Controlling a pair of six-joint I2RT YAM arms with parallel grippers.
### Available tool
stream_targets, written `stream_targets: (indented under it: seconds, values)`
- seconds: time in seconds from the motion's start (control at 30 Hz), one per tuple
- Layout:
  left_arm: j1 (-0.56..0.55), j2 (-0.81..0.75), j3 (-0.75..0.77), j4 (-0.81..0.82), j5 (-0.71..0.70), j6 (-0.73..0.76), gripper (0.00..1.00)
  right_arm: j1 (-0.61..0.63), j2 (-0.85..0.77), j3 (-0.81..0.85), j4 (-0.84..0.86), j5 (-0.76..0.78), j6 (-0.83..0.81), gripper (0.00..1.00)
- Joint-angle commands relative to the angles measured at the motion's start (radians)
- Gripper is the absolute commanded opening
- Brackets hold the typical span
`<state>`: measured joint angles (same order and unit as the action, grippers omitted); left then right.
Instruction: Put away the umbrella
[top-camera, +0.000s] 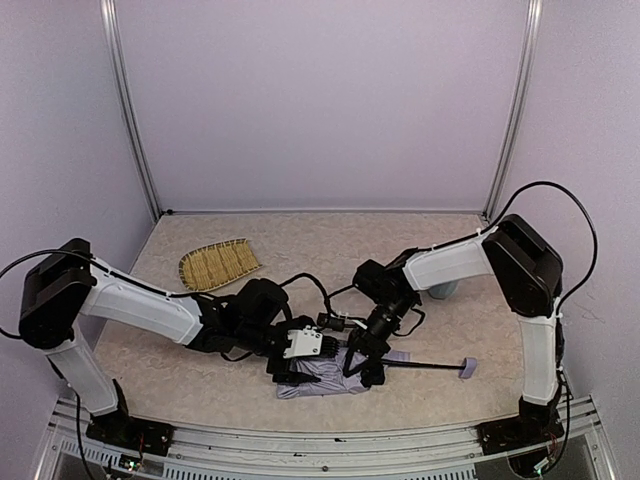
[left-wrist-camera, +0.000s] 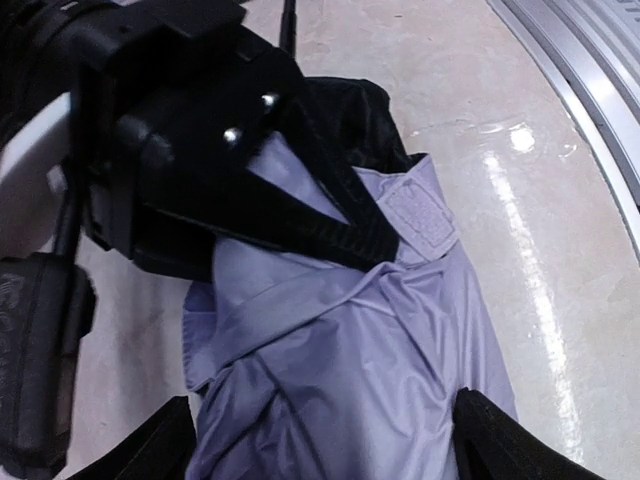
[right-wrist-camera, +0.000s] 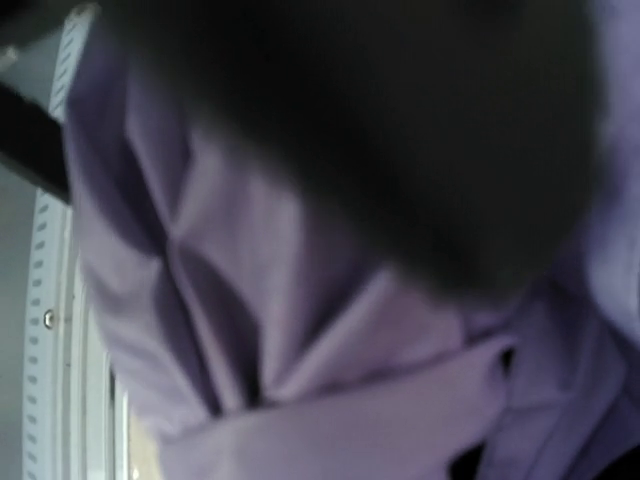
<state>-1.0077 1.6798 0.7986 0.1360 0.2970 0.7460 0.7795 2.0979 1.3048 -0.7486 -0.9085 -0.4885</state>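
Note:
The umbrella (top-camera: 322, 380) lies folded near the table's front edge, its lavender fabric bunched up. Its thin black shaft runs right to the small block handle (top-camera: 467, 368). My left gripper (top-camera: 296, 366) is open and straddles the bundle. In the left wrist view, fabric (left-wrist-camera: 340, 360) fills the gap between its fingertips (left-wrist-camera: 150, 445), and the left gripper (left-wrist-camera: 325, 445) sits low over it. My right gripper (top-camera: 361, 368) bears down on the fabric beside the shaft, with a wedge of cloth between its fingers (left-wrist-camera: 330, 225). The strap's fastening patch (left-wrist-camera: 422, 215) lies beside them. The right wrist view shows blurred cloth (right-wrist-camera: 300, 330).
A woven straw tray (top-camera: 218, 264) lies at the back left. A light blue mug (top-camera: 444, 291) stands behind the right forearm. The metal front rail (top-camera: 320, 440) runs just past the umbrella and also shows as the rail (left-wrist-camera: 590, 60) in the left wrist view.

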Motion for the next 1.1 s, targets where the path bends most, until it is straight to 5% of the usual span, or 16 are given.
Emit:
stream_targets:
  seconds: [0.0,0.17,0.47,0.73,1.07]
  values:
    - [-0.023,0.091,0.027,-0.098,0.045,-0.039,0.86,-0.001,0.080,-0.015,-0.046,0.230,0.036,0.27]
    - [-0.017,0.216,0.104,-0.192,-0.046,-0.065,0.74,-0.005,-0.011,-0.045,0.068,0.281,0.085,0.54]
    - [0.023,0.241,0.133,-0.269,0.010,-0.086,0.45,-0.004,-0.393,-0.318,0.445,0.485,0.157,0.73]
    - [0.063,0.266,0.137,-0.261,0.071,-0.130,0.46,0.096,-0.716,-0.632,0.789,0.635,0.046,0.87]
    - [0.076,0.253,0.119,-0.216,0.091,-0.146,0.46,0.157,-0.476,-0.543,0.776,0.720,-0.021,0.90]
